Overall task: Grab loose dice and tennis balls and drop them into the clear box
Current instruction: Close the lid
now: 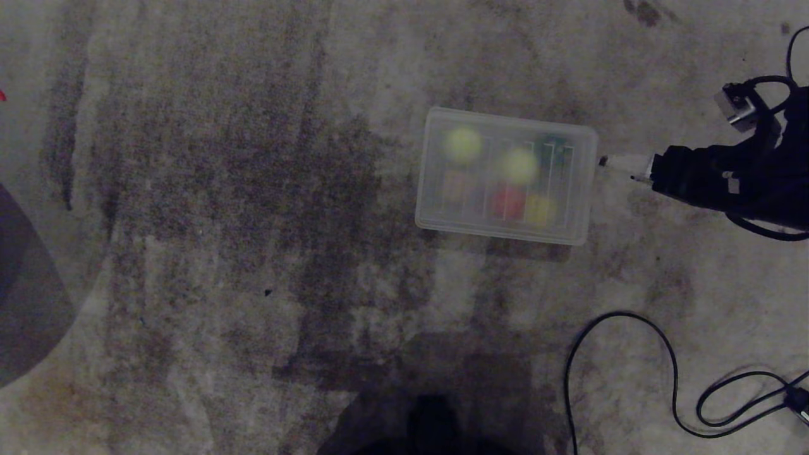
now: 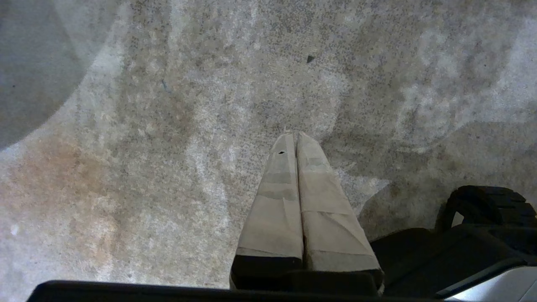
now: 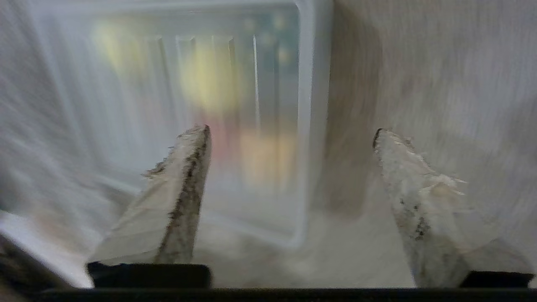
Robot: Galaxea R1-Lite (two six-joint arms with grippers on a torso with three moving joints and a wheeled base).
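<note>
The clear box (image 1: 505, 235) sits on the floor right of centre, and a ribbed translucent lid (image 1: 486, 180) lies over it. Blurred shapes show through the lid. They are two yellow-green tennis balls (image 1: 462, 145) (image 1: 519, 165), a red die (image 1: 507, 201), a yellow die (image 1: 539, 210), a beige-pink die (image 1: 455, 186) and a dark green die (image 1: 555, 148). My right gripper (image 1: 616, 169) is just beyond the box's right end, open and holding nothing. In the right wrist view this gripper (image 3: 291, 130) faces a corner of the box (image 3: 314, 105). My left gripper (image 2: 295, 135) hangs shut over bare floor.
A black cable (image 1: 632, 328) loops over the floor at the lower right. A dark rounded shape (image 1: 25, 284) lies at the left edge. A black wheel of my base (image 2: 486, 205) shows in the left wrist view. The floor is stained concrete.
</note>
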